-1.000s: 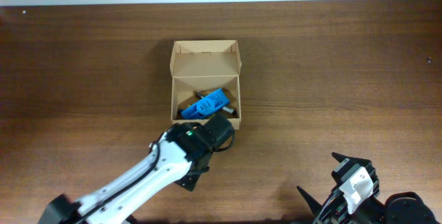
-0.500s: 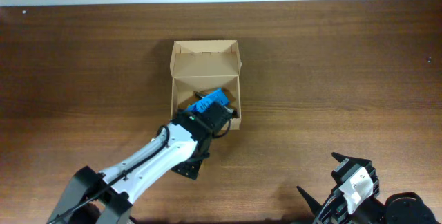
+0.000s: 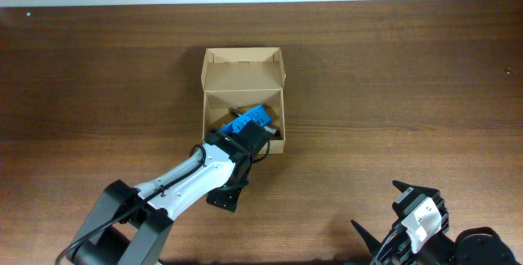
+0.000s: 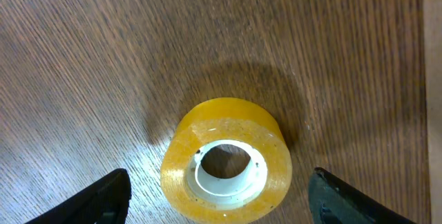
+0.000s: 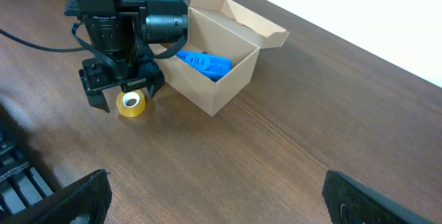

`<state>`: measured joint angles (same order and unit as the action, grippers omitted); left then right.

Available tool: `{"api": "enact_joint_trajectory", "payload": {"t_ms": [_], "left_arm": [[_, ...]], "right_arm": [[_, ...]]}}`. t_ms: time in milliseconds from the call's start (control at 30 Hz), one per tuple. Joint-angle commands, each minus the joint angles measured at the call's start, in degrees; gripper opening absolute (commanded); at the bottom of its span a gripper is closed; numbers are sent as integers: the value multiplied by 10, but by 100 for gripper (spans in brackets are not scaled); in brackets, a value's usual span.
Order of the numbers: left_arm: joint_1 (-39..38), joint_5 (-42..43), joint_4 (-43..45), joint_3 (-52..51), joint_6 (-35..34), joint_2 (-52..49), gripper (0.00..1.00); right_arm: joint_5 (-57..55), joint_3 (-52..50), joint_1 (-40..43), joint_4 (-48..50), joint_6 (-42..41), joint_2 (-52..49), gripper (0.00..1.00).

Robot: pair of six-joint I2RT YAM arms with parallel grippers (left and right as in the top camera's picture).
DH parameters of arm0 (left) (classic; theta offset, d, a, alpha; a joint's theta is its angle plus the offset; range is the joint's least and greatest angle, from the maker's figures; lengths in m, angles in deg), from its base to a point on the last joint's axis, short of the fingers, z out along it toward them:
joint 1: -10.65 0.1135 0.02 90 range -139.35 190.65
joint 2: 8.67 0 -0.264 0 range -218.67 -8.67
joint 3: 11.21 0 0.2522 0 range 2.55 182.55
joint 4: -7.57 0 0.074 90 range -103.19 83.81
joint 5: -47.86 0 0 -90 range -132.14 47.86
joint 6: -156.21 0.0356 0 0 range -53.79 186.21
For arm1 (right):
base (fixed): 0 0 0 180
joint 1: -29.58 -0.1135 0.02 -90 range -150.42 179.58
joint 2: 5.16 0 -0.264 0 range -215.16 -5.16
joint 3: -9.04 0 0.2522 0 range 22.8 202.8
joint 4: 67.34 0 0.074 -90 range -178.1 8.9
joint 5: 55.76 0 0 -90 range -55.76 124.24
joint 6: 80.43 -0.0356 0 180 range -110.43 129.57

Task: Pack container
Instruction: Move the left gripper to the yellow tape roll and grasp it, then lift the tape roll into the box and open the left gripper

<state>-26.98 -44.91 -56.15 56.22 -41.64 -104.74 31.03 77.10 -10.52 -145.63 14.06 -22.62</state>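
Observation:
The container (image 3: 243, 53) is an open tan cardboard box with its flap lid raised, and it also shows in the right wrist view (image 5: 228, 79). A blue plastic item (image 3: 245, 120) lies inside it. A yellow tape roll (image 4: 224, 162) lies flat on the table just in front of the box and shows in the right wrist view (image 5: 131, 104). The arm hides it in the overhead view. My left gripper (image 4: 219, 200) is open, its fingers on either side of the roll and apart from it. My right gripper (image 5: 214, 203) is open and empty at the near right (image 3: 380, 208).
The wooden table (image 3: 392, 93) has bare surface left, right and behind the box. The left arm (image 3: 176, 190) crosses the near left. A white wall edge runs along the table's far side.
My left arm has moved a little toward the box front and its wrist has swung over the tape roll. The right arm has not moved.

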Motion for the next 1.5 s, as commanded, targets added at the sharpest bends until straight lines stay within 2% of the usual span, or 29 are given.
{"api": "enact_joint_trajectory", "payload": {"t_ms": [0, 100, 167, 300, 367, 667, 833, 1067, 1233, 1467], "left_arm": [[3, 13, 3, -18, -6, -7, 80], [3, 20, 24, -35, -6, -7, 78], [3, 25, 40, -43, -6, -7, 61], [3, 26, 55, -46, -6, -7, 36], [3, 26, 61, -46, -6, -7, 30], [3, 15, 44, -46, -5, 54, 29], [3, -18, -11, -45, -5, 147, 29], [3, -113, -99, -33, -3, 295, 29], [3, -154, -135, 56, 72, 263, 29], [15, -189, -152, 284, 239, 85, 30]], "right_arm": [[-5, -1, 0, 2, -5, 0, 99], [-5, -1, 0, 2, -5, 0, 99], [-5, -1, 0, 2, -5, 0, 99], [-5, -1, 0, 2, -5, 0, 99], [-5, -1, 0, 2, -5, 0, 99], [-5, -1, 0, 2, -5, 0, 99], [-5, -1, 0, 2, -5, 0, 99], [-5, -1, 0, 2, -5, 0, 99], [-5, -1, 0, 2, -5, 0, 99], [-5, -1, 0, 2, -5, 0, 99]]}}
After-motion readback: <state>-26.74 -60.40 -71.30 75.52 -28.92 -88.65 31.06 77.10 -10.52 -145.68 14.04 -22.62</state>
